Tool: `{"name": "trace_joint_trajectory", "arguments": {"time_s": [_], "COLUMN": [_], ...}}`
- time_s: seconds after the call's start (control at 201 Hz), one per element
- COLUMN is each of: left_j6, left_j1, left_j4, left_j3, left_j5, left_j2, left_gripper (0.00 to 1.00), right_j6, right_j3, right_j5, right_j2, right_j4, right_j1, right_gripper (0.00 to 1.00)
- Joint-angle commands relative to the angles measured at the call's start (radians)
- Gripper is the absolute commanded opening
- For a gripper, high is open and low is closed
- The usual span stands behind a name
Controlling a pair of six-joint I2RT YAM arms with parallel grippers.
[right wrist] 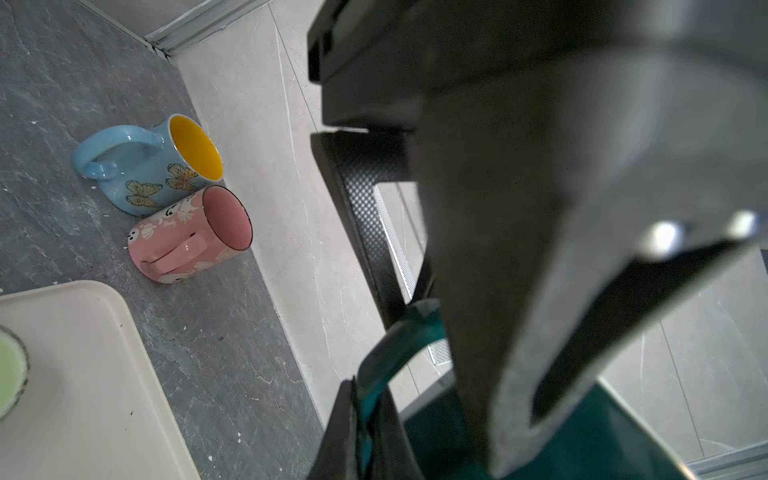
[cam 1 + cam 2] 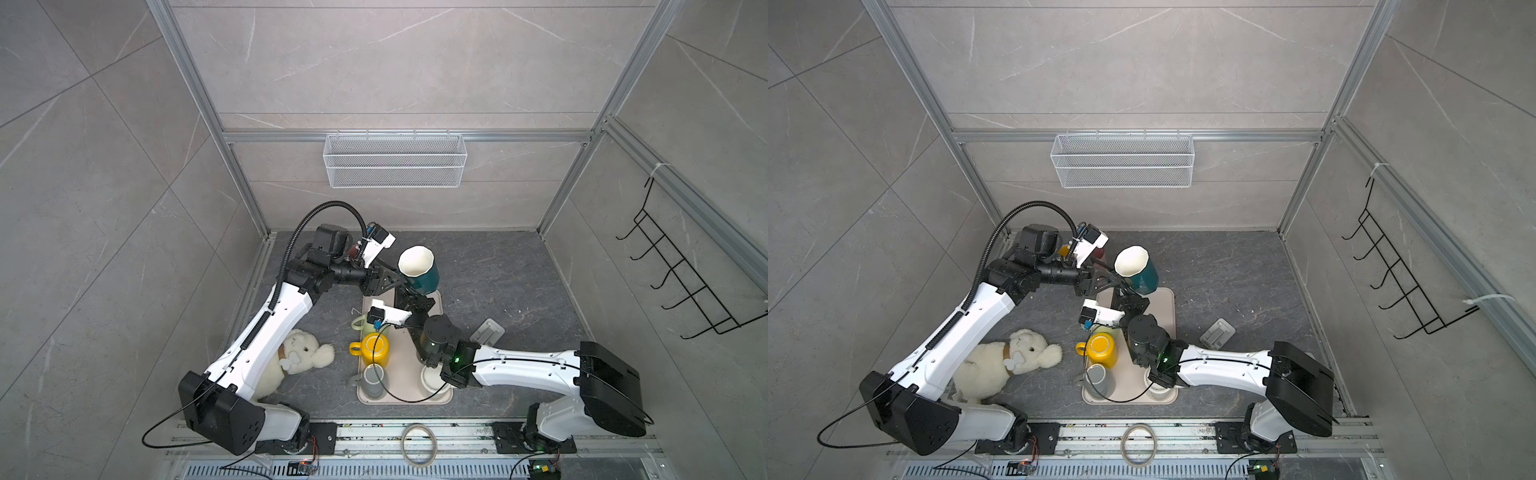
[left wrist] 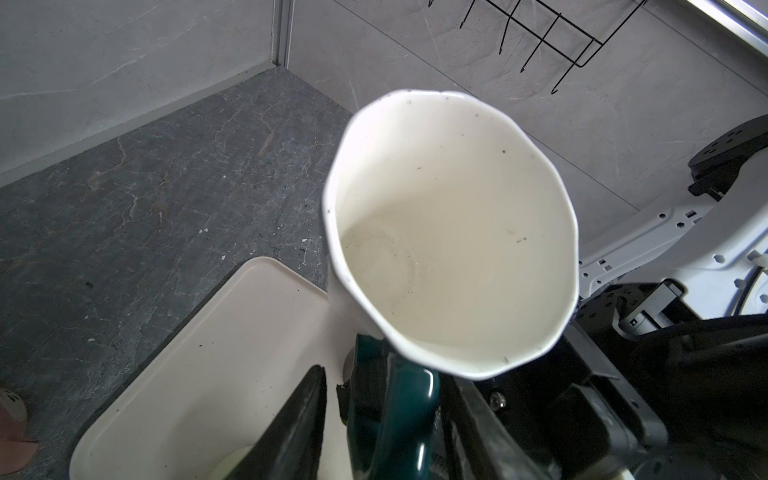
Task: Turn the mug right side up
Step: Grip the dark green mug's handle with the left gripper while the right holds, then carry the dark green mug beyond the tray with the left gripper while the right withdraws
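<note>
The teal mug (image 2: 419,268) is being held in the air above the far end of the beige tray (image 2: 1163,307), clear of its surface. Its mouth is being pointed upward and tipped somewhat toward the left arm, so its white inside is being shown in both top views. In the left wrist view the mug (image 3: 449,232) is being looked into from above, with its teal handle being shown below the rim.

That handle is being pinched by the right gripper (image 2: 412,297), whose jaws are being pressed shut on it (in the right wrist view the teal loop is being squeezed against a dark finger (image 1: 345,436)). The left gripper (image 2: 395,280) is being held at the handle side of the mug, just under the rim, with its jaws parted. A strip of tray is being seen between one of its fingers (image 3: 295,424) and the mug. Whether the other finger is touching cannot be told.

Nearer the robot's base, a yellow mug (image 2: 374,349), a grey mug (image 2: 372,380) and a pale green mug (image 2: 365,326) are being carried by the tray. A white plush toy (image 2: 301,357) is being partly covered by the left arm. In the right wrist view a blue butterfly mug (image 1: 153,166) and a pink mug (image 1: 191,237) are being shown standing upright, touching, on the dark table by the wall.
</note>
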Motion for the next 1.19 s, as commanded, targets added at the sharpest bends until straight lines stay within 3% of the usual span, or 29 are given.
{"name": "trace_joint_trajectory", "arguments": {"time_s": [0.0, 0.309, 0.528, 0.896, 1.19], "left_j6": [-0.017, -0.012, -0.005, -0.049, -0.096], "left_j1": [0.003, 0.003, 0.003, 0.003, 0.019], "left_j4": [0.022, 0.013, 0.019, 0.072, 0.113], "left_j3": [0.033, 0.031, 0.017, -0.008, -0.024], "left_j5": [0.026, 0.020, 0.040, 0.000, -0.068], "left_j2": [0.007, 0.018, 0.018, 0.010, 0.028], "left_gripper": [0.43, 0.27, 0.00, 0.00, 0.00], "right_j6": [-0.008, 0.017, 0.060, 0.105, 0.212], "right_j3": [0.050, 0.064, 0.064, 0.054, 0.012], "right_j5": [-0.008, -0.018, -0.010, 0.065, 0.127], "right_j2": [0.004, 0.027, 0.035, 0.047, 0.012], "right_j4": [0.110, 0.110, 0.107, 0.107, 0.071], "right_j1": [0.009, 0.008, 0.008, 0.008, 0.008], "right_gripper": [0.00, 0.00, 0.00, 0.00, 0.31]}}
